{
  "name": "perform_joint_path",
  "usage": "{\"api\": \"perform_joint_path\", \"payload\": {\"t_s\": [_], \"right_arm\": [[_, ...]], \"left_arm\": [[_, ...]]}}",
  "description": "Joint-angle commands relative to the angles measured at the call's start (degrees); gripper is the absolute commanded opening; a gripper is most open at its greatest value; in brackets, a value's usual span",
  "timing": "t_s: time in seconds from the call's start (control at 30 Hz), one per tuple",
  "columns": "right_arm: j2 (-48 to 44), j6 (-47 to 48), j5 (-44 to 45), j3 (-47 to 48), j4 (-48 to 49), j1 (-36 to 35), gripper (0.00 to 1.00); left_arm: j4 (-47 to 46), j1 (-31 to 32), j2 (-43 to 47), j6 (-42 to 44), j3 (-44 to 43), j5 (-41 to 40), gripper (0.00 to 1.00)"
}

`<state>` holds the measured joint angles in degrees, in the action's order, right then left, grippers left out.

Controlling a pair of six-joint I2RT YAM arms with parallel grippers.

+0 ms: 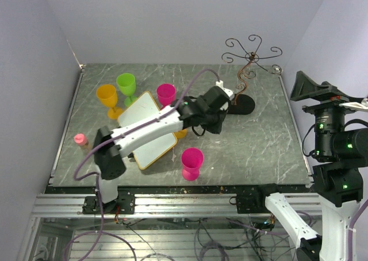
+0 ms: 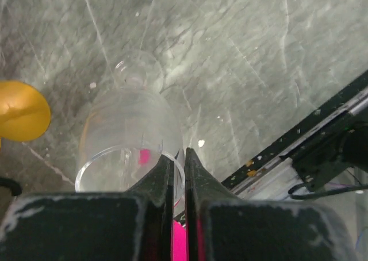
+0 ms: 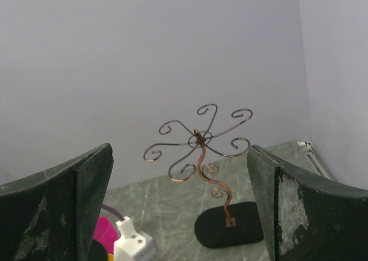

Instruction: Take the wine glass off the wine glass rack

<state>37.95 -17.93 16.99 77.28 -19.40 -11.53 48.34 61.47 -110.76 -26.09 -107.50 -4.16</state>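
A clear wine glass fills the left wrist view, its open bowl toward the camera and its stem and foot pointing away over the grey table. My left gripper is shut on the bowl's rim, one finger inside and one outside. I cannot tell whether the foot touches the table. From above, the left gripper sits just left of the wine glass rack, a thin wire tree whose curled arms carry nothing. Its black oval base rests on the table. My right gripper stands wide open and empty, far from the rack.
Coloured plastic glasses stand on the marble table: orange, green, pink and another pink near the front. A white board lies under the left arm. A small pink item sits at the left edge. The right arm is beyond the table's right edge.
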Motion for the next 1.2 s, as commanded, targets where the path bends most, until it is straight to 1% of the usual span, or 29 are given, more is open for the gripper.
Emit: {"api": "perform_joint_path", "payload": {"t_s": [0.0,0.1,0.2,0.3,0.37,0.5,0.7,0.93,1.07,1.17], "right_arm": [[-1.91,5.44,1.83,-1.68,-0.20,-1.52,1.00],[-2.52,6.13,1.99,-2.81,0.37,-2.24,1.00],[-2.80,6.31,1.95,-3.35,0.50,-2.80,1.00],[-3.11,6.74,2.04,-3.98,0.63,-3.26,1.00],[-3.37,6.94,2.14,-4.29,0.75,-3.58,1.00],[-3.44,7.03,1.83,-4.48,0.64,-3.76,1.00],[-2.92,7.21,1.64,-4.66,0.59,-3.99,1.00],[-1.78,7.21,1.10,-3.58,-0.38,-4.01,1.00],[-0.91,6.99,0.94,-1.89,-3.06,-4.03,1.00],[-1.56,7.36,1.30,-2.48,-2.68,-4.01,1.00]], "left_arm": [[9.08,1.98,-4.23,3.93,-7.10,-8.24,0.07],[10.58,2.16,-7.09,4.11,-8.64,-8.32,0.07],[11.09,2.16,-7.50,3.67,-8.17,-8.28,0.08],[9.60,2.16,-6.13,3.01,-6.73,-8.07,0.18],[8.69,2.16,-5.09,2.67,-6.10,-7.90,0.29],[9.61,2.07,-4.76,2.60,-7.36,-10.30,0.43],[10.25,1.99,-4.52,3.45,-9.45,-12.25,0.55],[9.03,1.24,-4.17,4.75,-11.35,-12.26,0.62],[8.38,0.38,-3.63,5.70,-12.08,-11.84,0.63],[8.22,0.00,-3.13,6.16,-12.84,-11.57,0.64]]}}
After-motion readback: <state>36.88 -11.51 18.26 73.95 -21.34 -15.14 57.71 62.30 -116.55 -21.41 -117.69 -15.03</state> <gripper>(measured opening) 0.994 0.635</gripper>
